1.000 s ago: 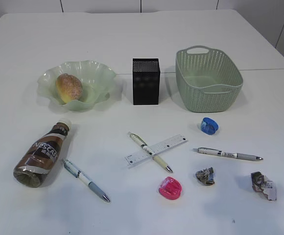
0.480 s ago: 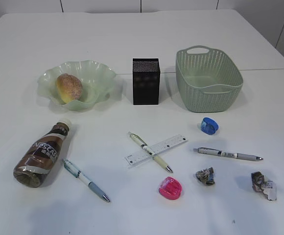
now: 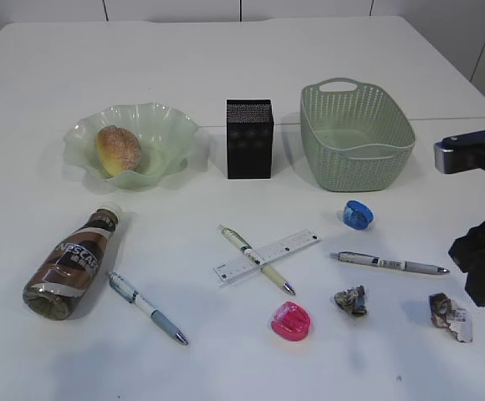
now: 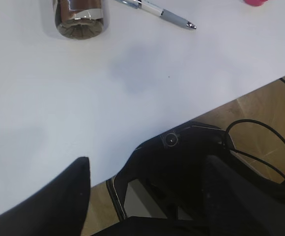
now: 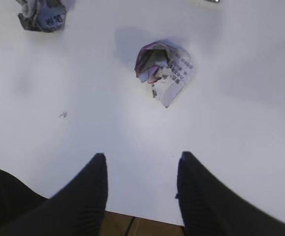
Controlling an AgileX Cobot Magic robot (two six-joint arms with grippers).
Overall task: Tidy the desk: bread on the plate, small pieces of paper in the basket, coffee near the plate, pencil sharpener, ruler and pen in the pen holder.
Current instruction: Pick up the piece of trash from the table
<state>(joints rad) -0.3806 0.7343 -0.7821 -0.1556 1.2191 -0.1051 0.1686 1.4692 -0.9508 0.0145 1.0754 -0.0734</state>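
The right gripper (image 5: 140,184), jaws spread and empty, has just swung in over the desk's (image 3: 226,75) right edge and now hangs near the crumpled paper wad (image 5: 164,69) by the front right corner, suggesting paper-to-basket (image 3: 355,125) comes first.

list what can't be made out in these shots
- Pen holder contents: exterior view, dark mesh walls hide the inside.
- Right claw in exterior view: frame's right edge cuts it off.
- Coffee label: left wrist view, top edge crops the bottle.
- Ruler markings: too small.
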